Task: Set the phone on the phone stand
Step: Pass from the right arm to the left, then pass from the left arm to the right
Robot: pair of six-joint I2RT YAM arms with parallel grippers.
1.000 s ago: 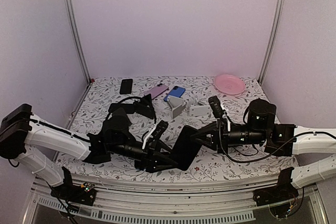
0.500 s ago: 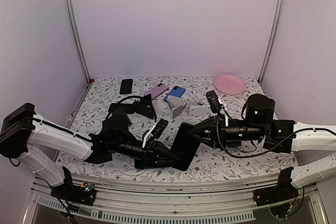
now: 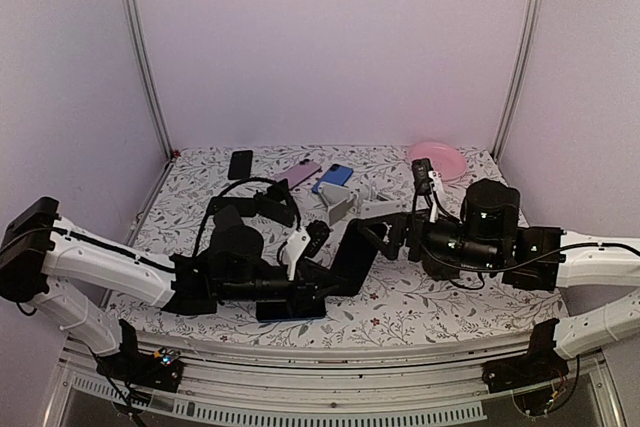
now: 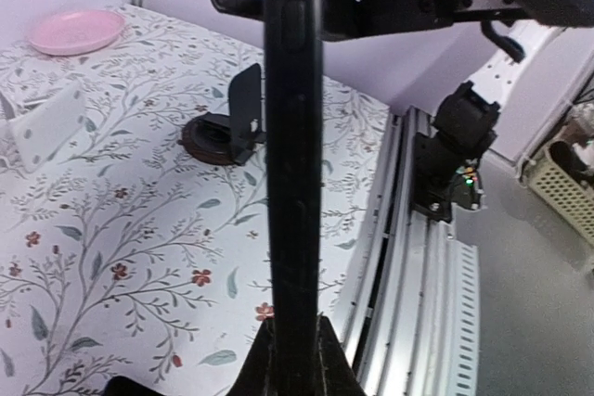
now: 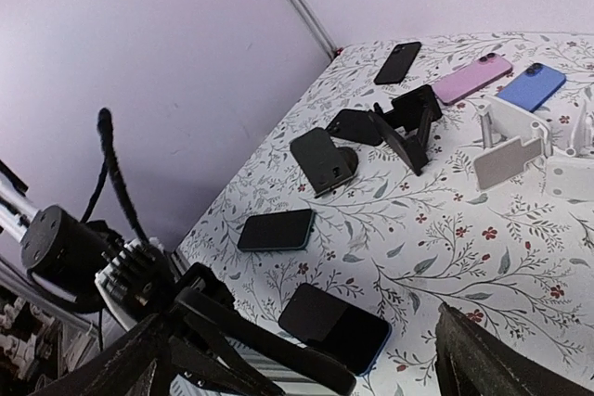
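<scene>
Right gripper [image 3: 385,235] had let go and backed off, jaws wide apart. Left gripper [image 4: 295,359] was clamped on the phone [image 4: 293,136], held off the table [image 3: 420,302] between the arms. Needed: steady carry, bottom edge seated in white stand [image 3: 338,207] before release.

Overhead view from behind, wrist views close, sharing floral table [image 3: 190,187]

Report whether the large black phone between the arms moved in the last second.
Yes. The large black phone, clamped in the left gripper, has shifted away from the near edge of the floral table toward the white phone stand.
</scene>
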